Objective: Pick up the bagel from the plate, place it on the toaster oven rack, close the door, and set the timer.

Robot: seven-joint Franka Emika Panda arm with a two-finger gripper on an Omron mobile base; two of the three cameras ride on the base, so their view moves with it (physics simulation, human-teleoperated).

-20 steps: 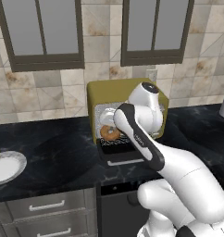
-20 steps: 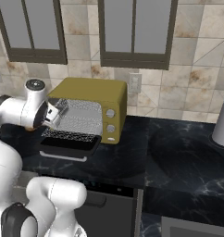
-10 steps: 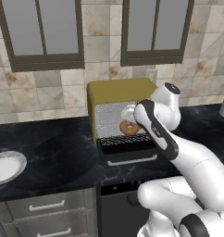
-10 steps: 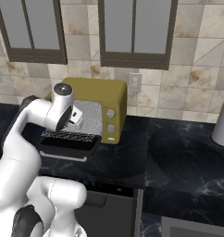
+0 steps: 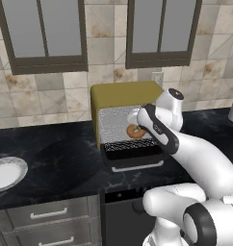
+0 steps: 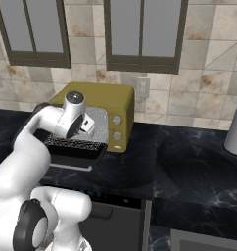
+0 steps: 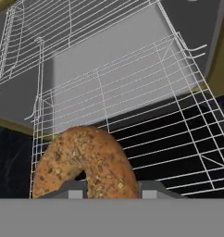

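Hand view puts the bagel (image 7: 84, 163) at lower left of centre, a seeded golden-brown ring pinched between the two dark fingers (image 7: 70, 190) whose tips rise at the bottom edge. Behind it the toaster oven rack (image 7: 146, 115), a silvery wire grid, runs across the middle of the frame with the shiny oven cavity beyond. Whether the bagel touches the wires cannot be told.

Left base view shows the toaster oven (image 5: 126, 92), olive-yellow, standing at centre on the black marbled table (image 5: 56, 158) against the tiled wall. Its door (image 5: 133, 154) hangs open, lying flat out from the bottom of the cavity with a pale bar handle on its near edge. The bagel (image 5: 135, 131) sits at the mouth of the cavity, just above the door, at the end of the white arm that rises from the lower right. The plate (image 5: 6, 173) lies at the far left edge of the frame, well apart from the oven.

Right base view shows the oven's (image 6: 108, 105) pale knobs on its right face, and the arm's hand in front of the cavity.
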